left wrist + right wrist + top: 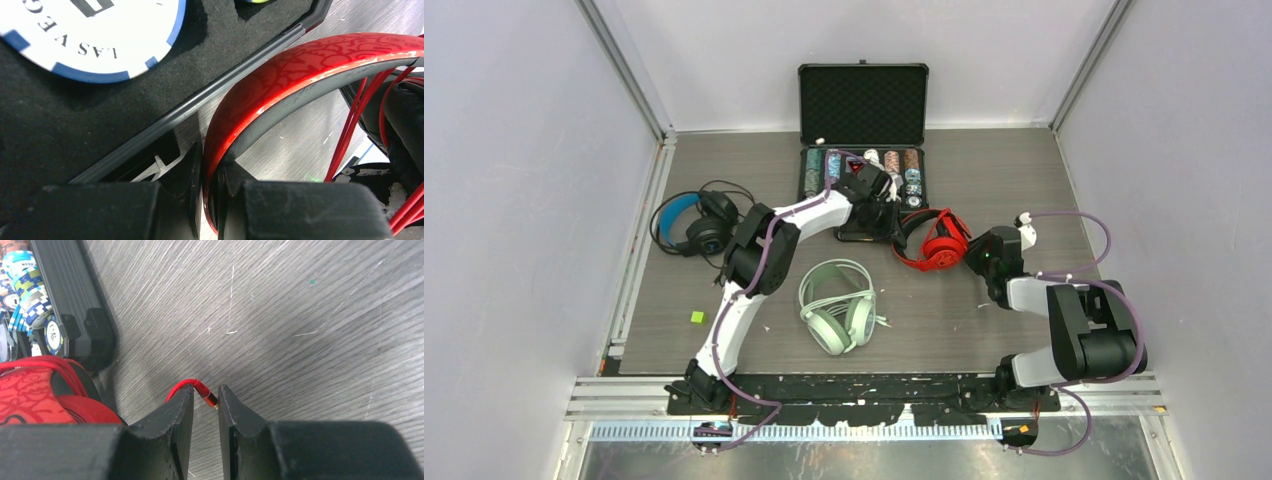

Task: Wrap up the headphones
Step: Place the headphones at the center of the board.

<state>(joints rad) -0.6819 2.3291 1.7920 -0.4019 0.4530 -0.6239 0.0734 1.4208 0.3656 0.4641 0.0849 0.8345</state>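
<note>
My right gripper [206, 405] sits well out from the open black poker-chip case [862, 105]. Its jaws are part-open, and the metal-tipped plug [209, 396] of the thin red cable lies in their mouth. I see a gap there, so I judge the plug is not pinched. Closer to the case, just off its front right corner, lie the glossy red over-ear headphones [939, 243], the pair being wrapped. Right against the case's front edge, my left gripper [210, 165] is clamped on their patterned red headband [310, 60], anchoring them. To do this well, I would close squarely on the plug's collar and hold the left clamp firm. Then I would lead the cable in snug turns round the headband, clear of the case's rim and chips.
</note>
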